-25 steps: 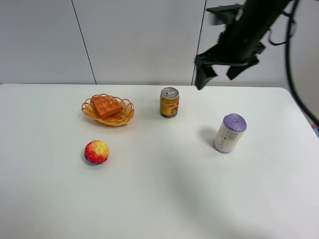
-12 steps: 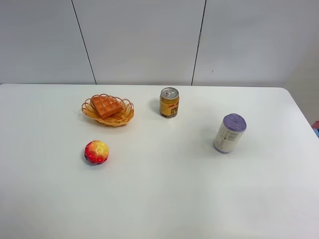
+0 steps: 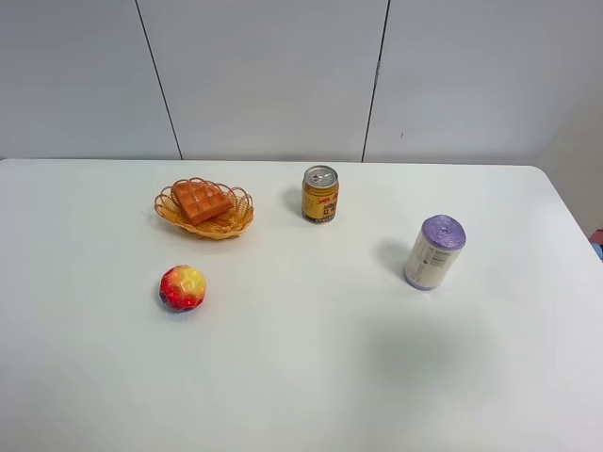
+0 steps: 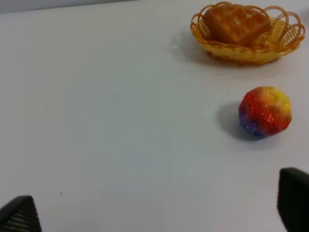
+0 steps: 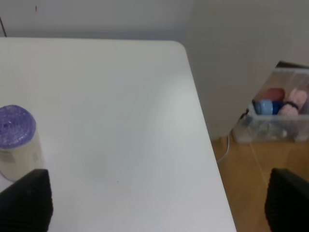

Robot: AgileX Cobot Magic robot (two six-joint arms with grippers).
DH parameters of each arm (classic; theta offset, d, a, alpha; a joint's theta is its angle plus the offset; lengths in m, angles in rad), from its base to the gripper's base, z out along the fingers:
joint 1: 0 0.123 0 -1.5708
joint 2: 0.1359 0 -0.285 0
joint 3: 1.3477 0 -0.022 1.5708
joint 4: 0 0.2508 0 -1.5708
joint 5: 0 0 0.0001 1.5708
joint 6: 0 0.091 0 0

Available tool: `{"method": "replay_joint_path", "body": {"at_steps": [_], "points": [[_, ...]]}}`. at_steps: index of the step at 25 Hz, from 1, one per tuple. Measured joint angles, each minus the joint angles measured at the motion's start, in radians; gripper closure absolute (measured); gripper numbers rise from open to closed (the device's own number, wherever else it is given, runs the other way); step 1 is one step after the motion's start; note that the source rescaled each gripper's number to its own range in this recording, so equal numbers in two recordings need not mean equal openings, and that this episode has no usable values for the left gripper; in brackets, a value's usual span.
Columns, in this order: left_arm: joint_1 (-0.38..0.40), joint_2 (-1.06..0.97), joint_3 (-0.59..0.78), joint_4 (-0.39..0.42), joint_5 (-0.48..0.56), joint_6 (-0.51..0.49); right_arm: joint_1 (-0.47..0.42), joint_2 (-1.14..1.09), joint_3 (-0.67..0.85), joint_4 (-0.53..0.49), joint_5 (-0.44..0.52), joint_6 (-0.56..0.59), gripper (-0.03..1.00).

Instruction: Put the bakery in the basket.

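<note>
The bakery, an orange-brown waffle wedge (image 3: 201, 201), lies inside the orange-yellow wicker basket (image 3: 241, 213) at the table's back left. The left wrist view shows the waffle (image 4: 235, 21) in the basket (image 4: 251, 52) too. Neither gripper shows in the exterior high view. My left gripper (image 4: 157, 211) is open and empty, low over bare table, well apart from the basket. My right gripper (image 5: 157, 202) is open and empty over the table's right side.
A red-yellow bumpy ball (image 3: 183, 287) lies in front of the basket, also in the left wrist view (image 4: 265, 111). A gold can (image 3: 320, 194) stands at the back centre. A purple-topped roll (image 3: 434, 251) stands at the right (image 5: 17, 140). A plastic box (image 5: 277, 116) sits on the floor beyond the table's right edge.
The right arm, high at the back right one second ago, has left the exterior high view. The waffle, basket, ball, can and roll have not moved.
</note>
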Motion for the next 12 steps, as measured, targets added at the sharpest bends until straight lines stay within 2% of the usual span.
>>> {"method": "replay_joint_path", "body": {"at_steps": [4, 7, 12], "points": [[0.000, 0.000, 0.000, 0.000, 0.000, 0.000, 0.000, -0.185, 0.141, 0.007, -0.027, 0.000, 0.05], [0.000, 0.000, 0.000, 0.000, 0.000, 0.000, 0.000, -0.281, 0.211, 0.052, -0.032, -0.005, 0.05], [0.000, 0.000, 0.000, 0.000, 0.000, 0.000, 0.000, -0.351, 0.279, 0.091, -0.015, -0.022, 0.05]]}}
